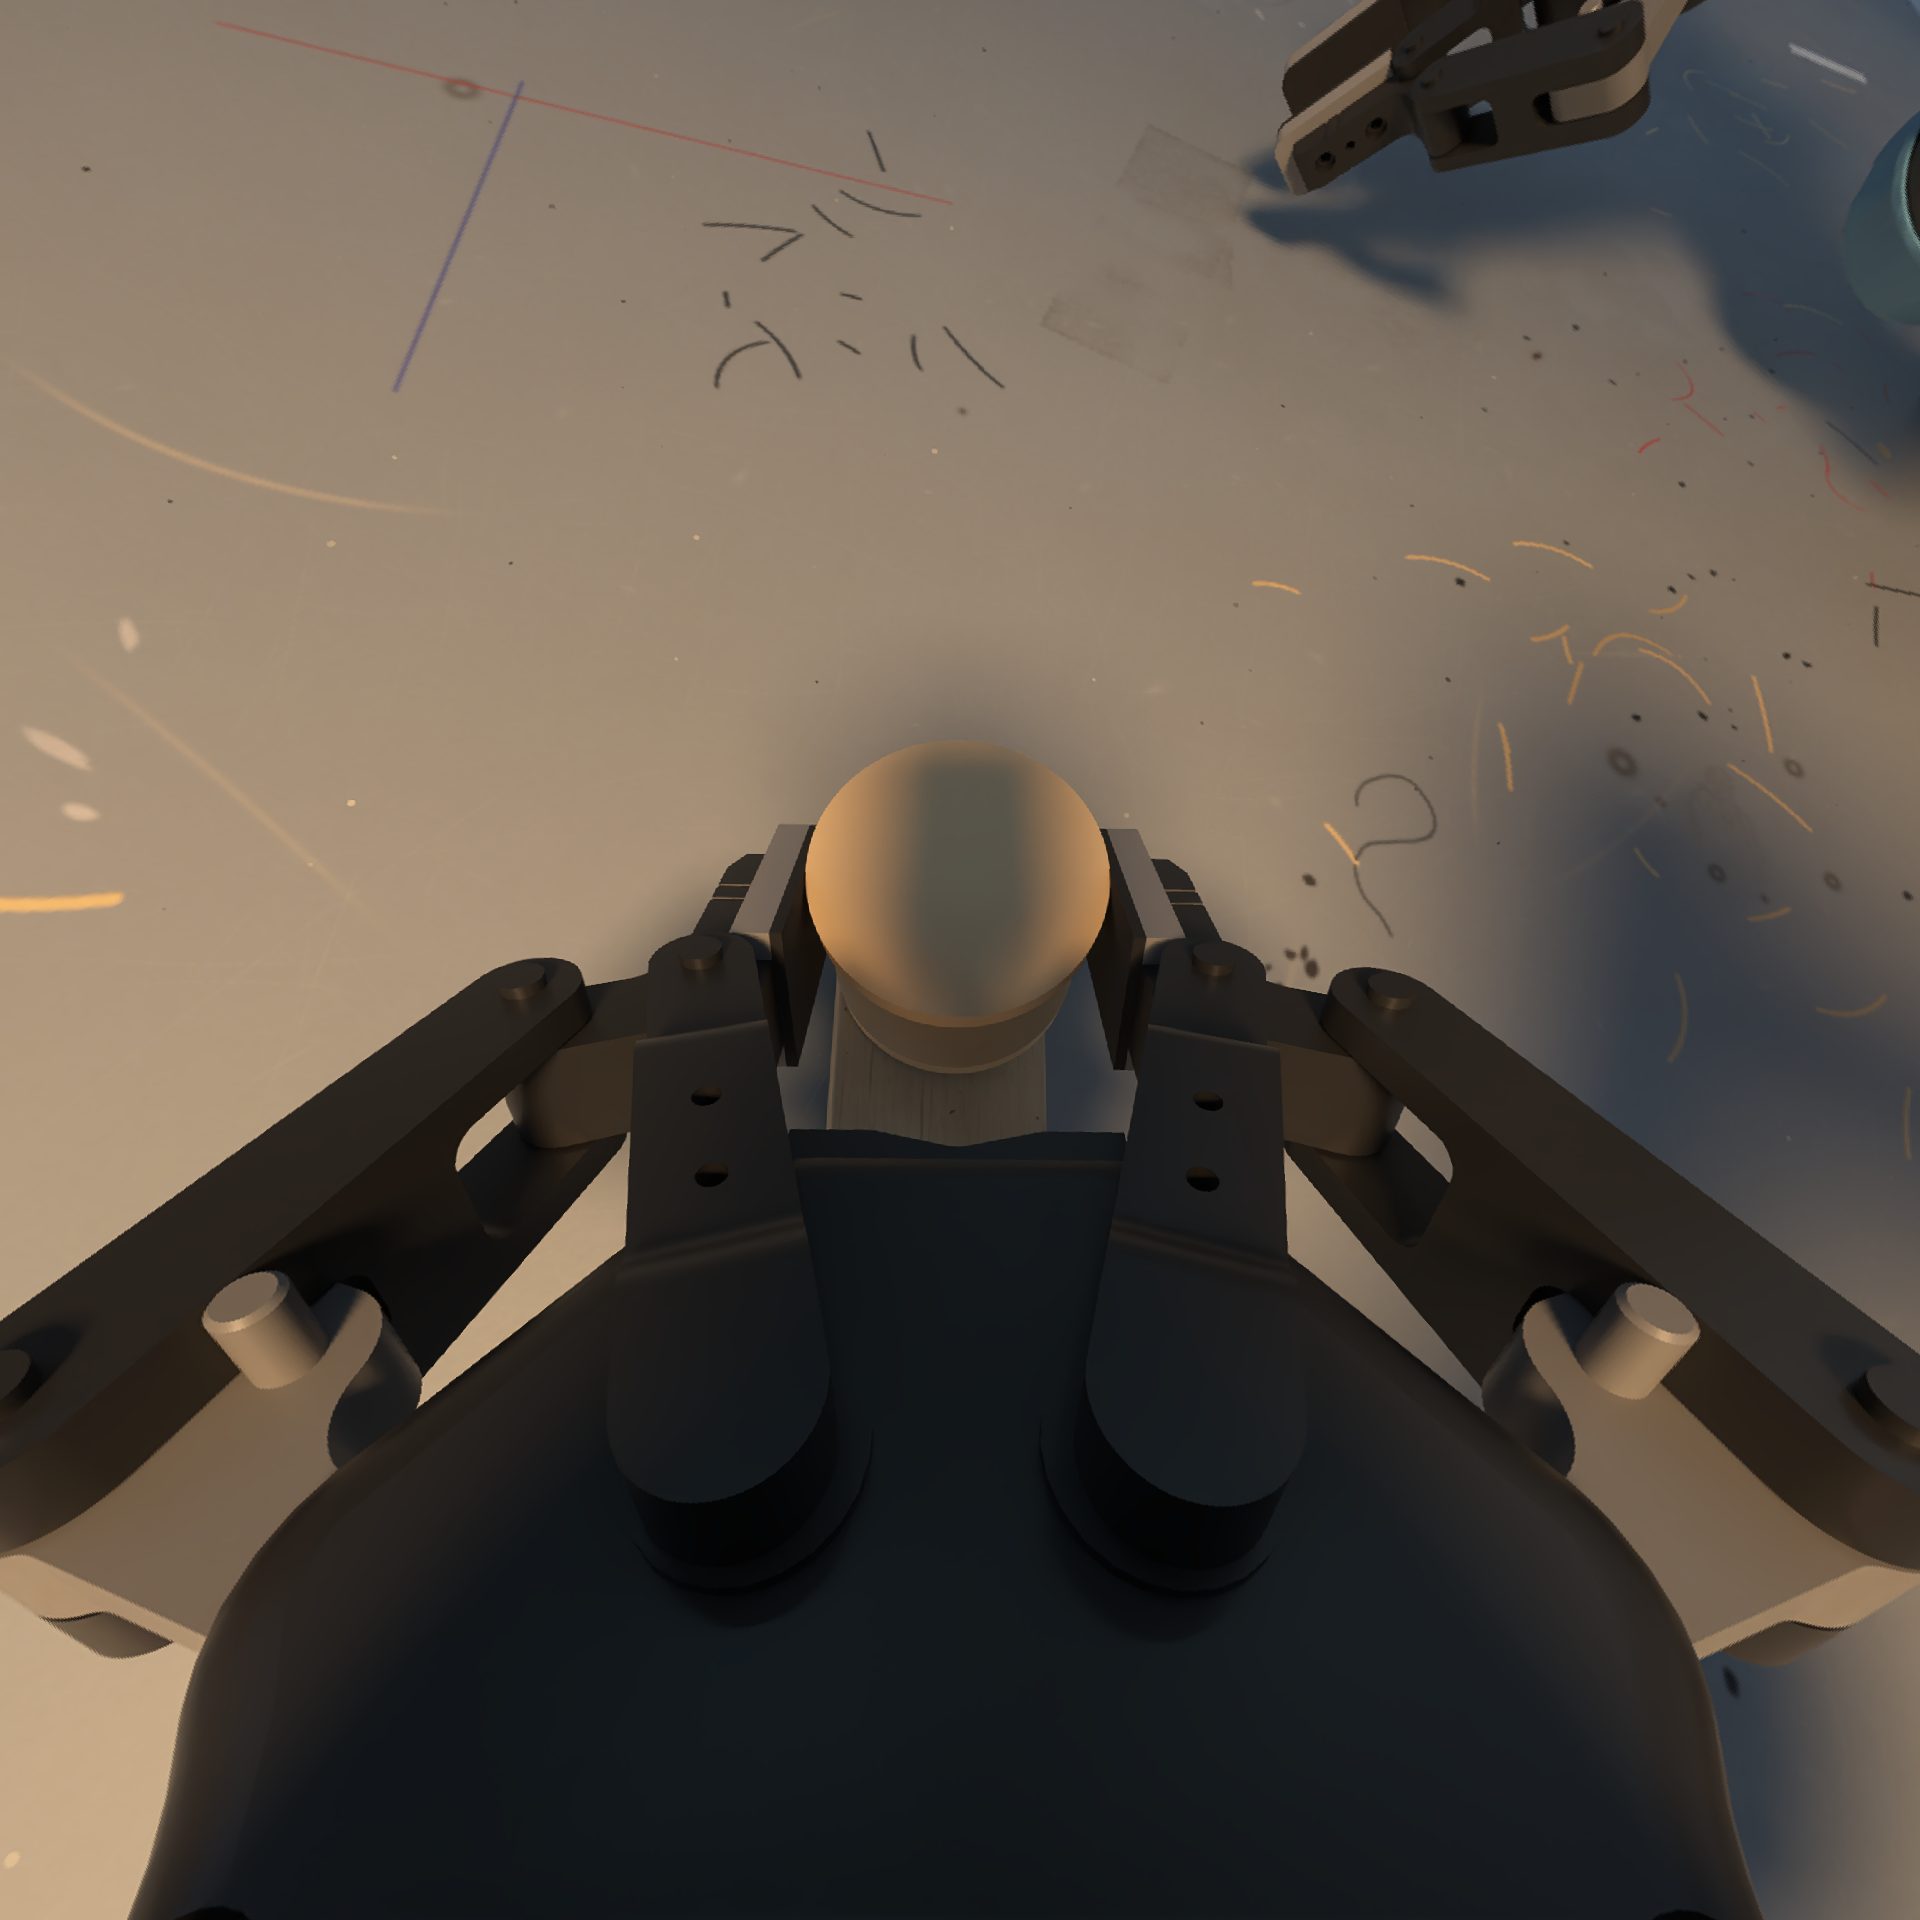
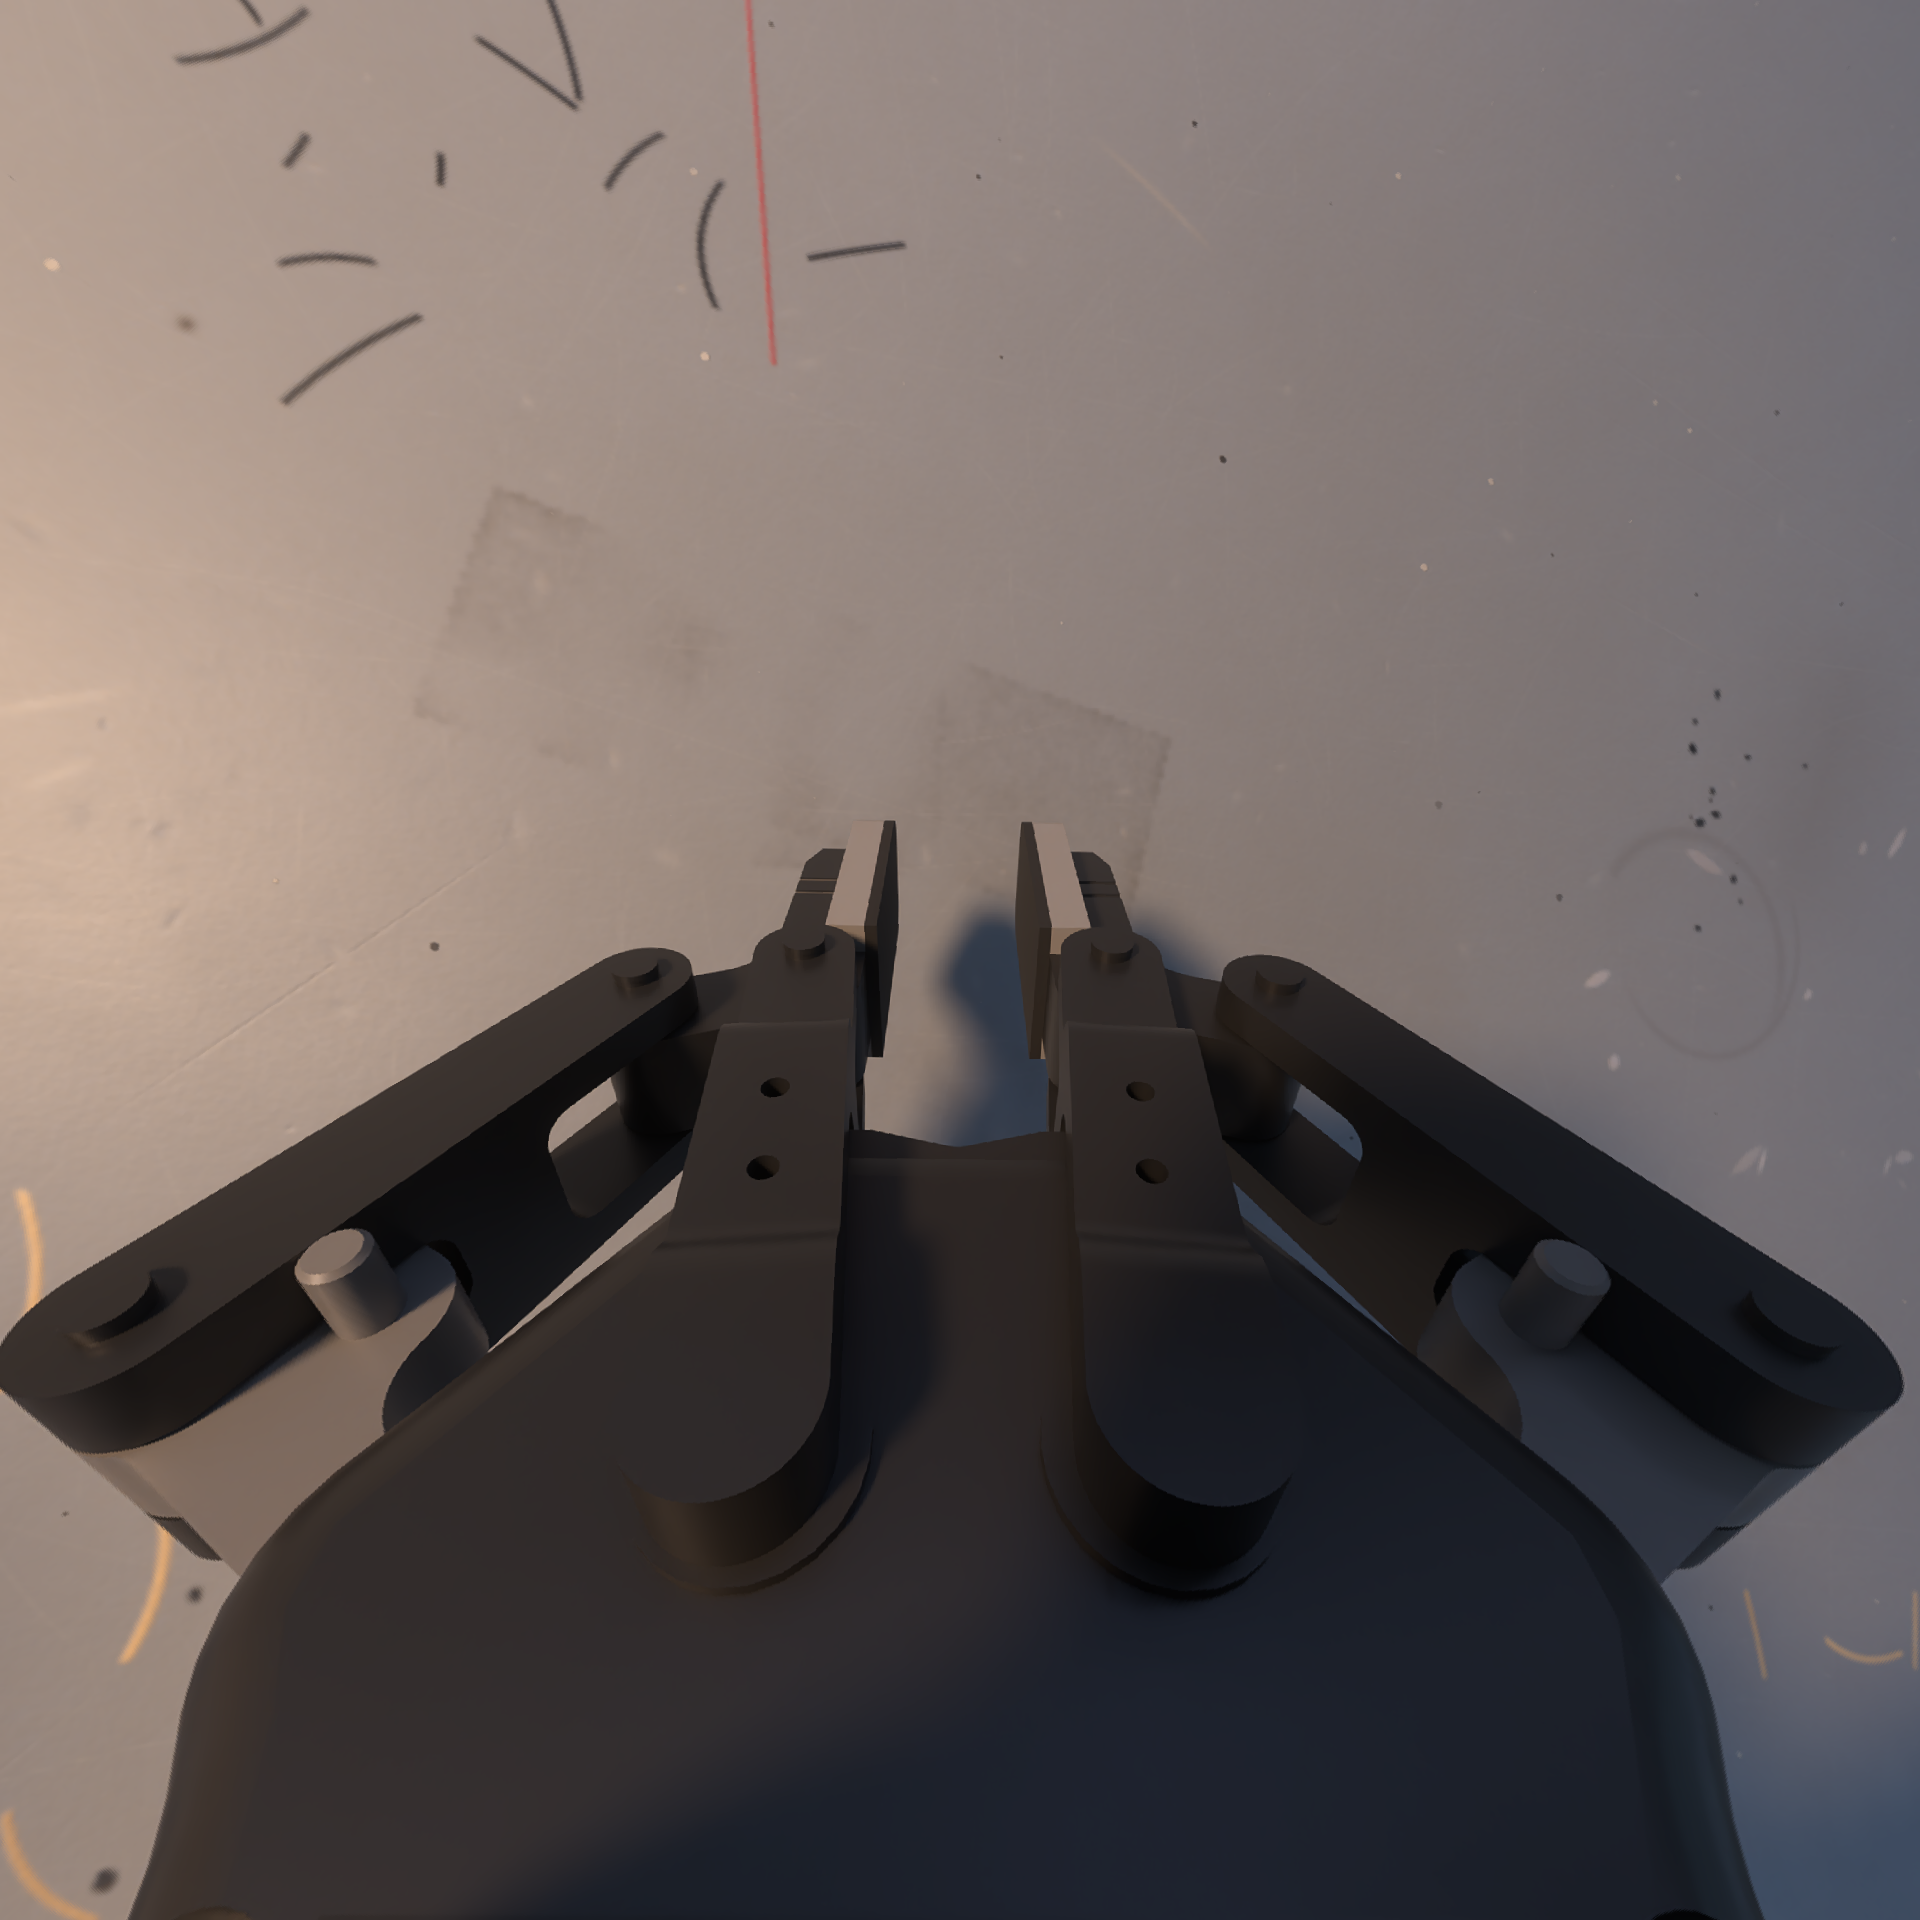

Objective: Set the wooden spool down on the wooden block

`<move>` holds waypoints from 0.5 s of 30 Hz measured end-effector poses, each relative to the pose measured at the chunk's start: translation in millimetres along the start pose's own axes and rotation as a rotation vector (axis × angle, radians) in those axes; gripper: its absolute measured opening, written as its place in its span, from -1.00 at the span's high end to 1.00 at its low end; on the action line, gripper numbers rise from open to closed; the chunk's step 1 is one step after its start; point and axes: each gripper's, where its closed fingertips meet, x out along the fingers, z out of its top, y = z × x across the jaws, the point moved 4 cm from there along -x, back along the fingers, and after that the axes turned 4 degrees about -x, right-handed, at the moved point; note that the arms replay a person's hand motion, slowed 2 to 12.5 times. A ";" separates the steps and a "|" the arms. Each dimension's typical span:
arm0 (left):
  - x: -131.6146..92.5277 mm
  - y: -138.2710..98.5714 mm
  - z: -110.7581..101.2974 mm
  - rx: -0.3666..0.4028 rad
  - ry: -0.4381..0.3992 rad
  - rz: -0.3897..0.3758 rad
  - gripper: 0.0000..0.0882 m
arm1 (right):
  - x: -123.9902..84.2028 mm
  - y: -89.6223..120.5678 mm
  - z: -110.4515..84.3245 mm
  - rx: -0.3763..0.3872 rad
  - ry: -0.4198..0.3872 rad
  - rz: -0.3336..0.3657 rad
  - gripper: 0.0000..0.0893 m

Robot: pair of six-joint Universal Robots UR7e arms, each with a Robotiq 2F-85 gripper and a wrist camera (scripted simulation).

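In the left wrist view, the wooden spool (image 1: 956, 883) stands upright between the fingers of my left gripper (image 1: 956, 935), its round top facing the camera. Both pads touch its sides, so the gripper is shut on it. A pale wooden block (image 1: 935, 1096) shows directly under the spool, mostly hidden by the spool and the gripper body. I cannot tell whether the spool's lower flange touches the block. My right gripper (image 2: 958, 914) hovers over bare table with a narrow gap between its pads and nothing in it. It also shows far off in the left wrist view (image 1: 1455, 94).
A teal round container (image 1: 1896, 229) sits at the right edge of the left wrist view, close to the right gripper. The grey table (image 1: 520, 623) bears scribbles, scratches and faint square marks (image 2: 540, 623).
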 end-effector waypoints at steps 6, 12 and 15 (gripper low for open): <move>-0.6 -0.4 -0.6 0.005 -0.001 0.004 -0.01 | 1.3 -3.7 -4.5 -0.006 0.022 -0.010 0.53; -1.2 -0.6 -0.5 0.009 -0.005 0.006 -0.01 | 4.0 -4.3 -9.4 0.009 0.041 0.012 0.49; -1.3 -0.5 -0.6 0.008 -0.006 0.007 -0.01 | 5.7 -3.2 -10.8 0.020 0.044 0.032 0.46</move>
